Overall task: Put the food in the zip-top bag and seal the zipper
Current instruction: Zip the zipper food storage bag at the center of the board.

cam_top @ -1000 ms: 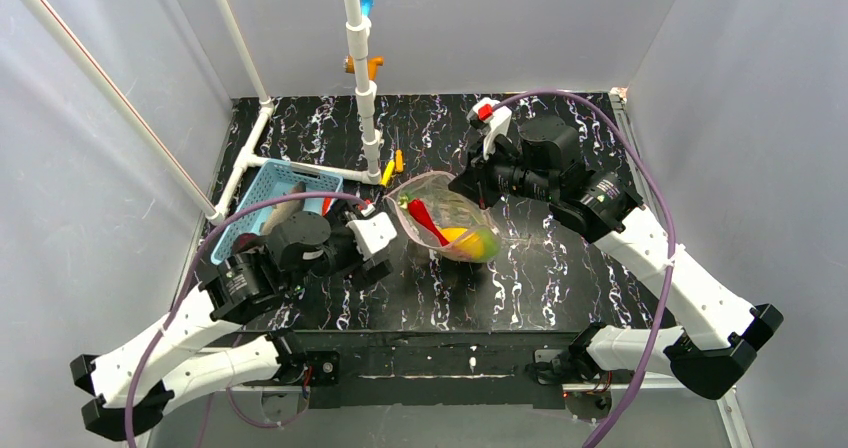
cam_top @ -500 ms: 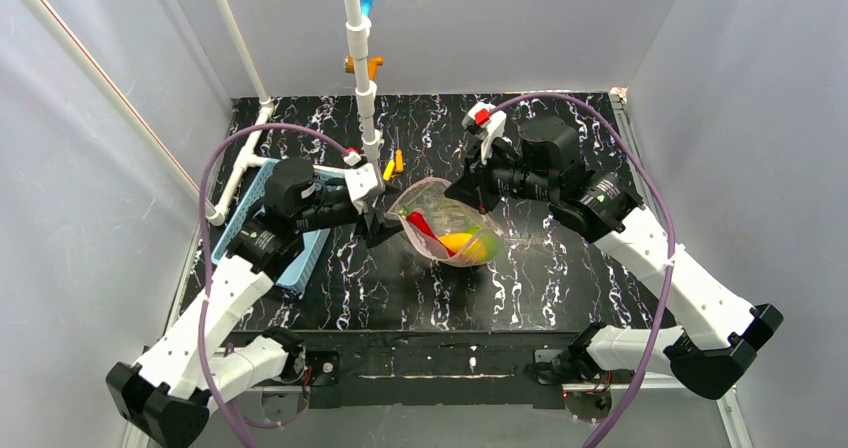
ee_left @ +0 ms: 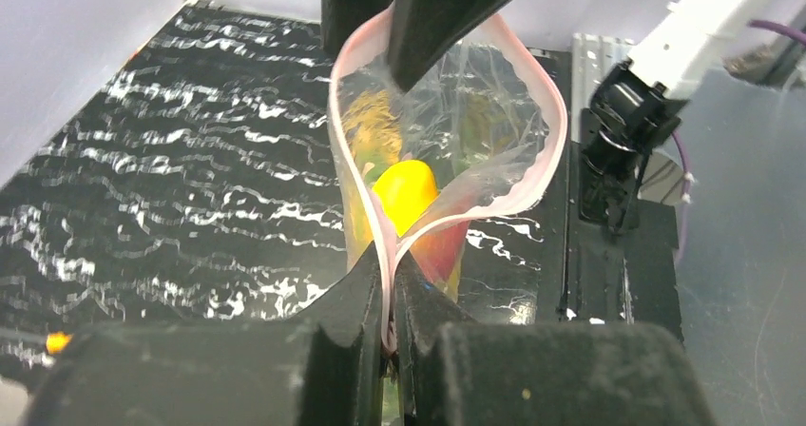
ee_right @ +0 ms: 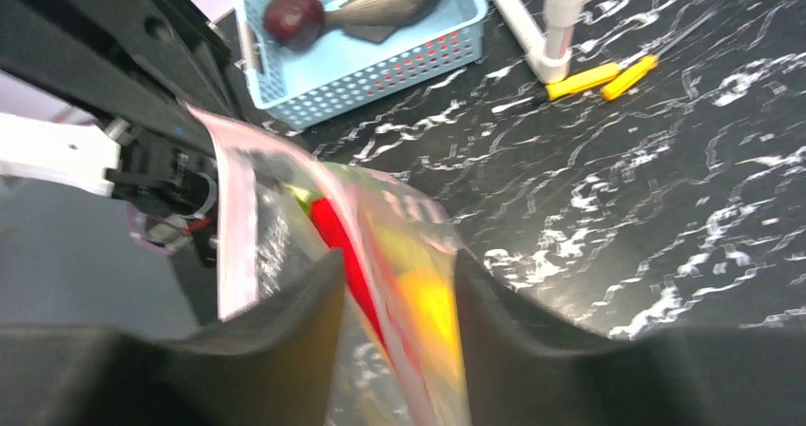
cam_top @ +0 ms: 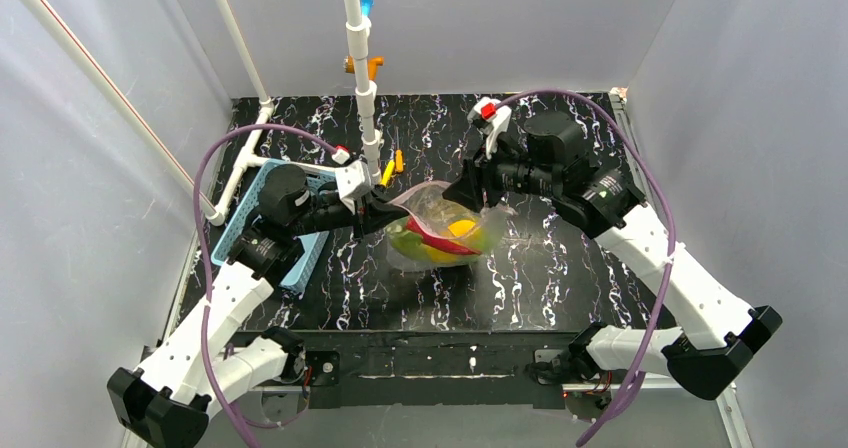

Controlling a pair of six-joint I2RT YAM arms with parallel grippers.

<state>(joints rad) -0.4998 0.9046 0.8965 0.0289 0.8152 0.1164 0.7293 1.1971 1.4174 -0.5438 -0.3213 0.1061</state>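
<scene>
left claw (ee_left: 390,288): closed, pinching one end of zipper (ee_left: 557,131) | right claw (ee_right: 397,279): fingers apart, astride other end of mouth | zip-top bag (cam_top: 445,236): mid table (cam_top: 560,278), between both claws, mouth gaping; yellow fruit (ee_left: 407,188), red chili (ee_right: 333,231) inside | basket (ee_right: 409,60): holds grey fish (ee_right: 385,8), dark red piece (ee_right: 293,14)

The black left gripper (ee_left: 390,276) pinches shut the narrow pinkish-red zipper strip (ee_left: 557,126) of the clear floppy plastic bag (ee_left: 480,112); a yellow toy fruit (ee_left: 407,190) shows inside; black white-veined tabletop (ee_left: 190,188) beneath.
</scene>
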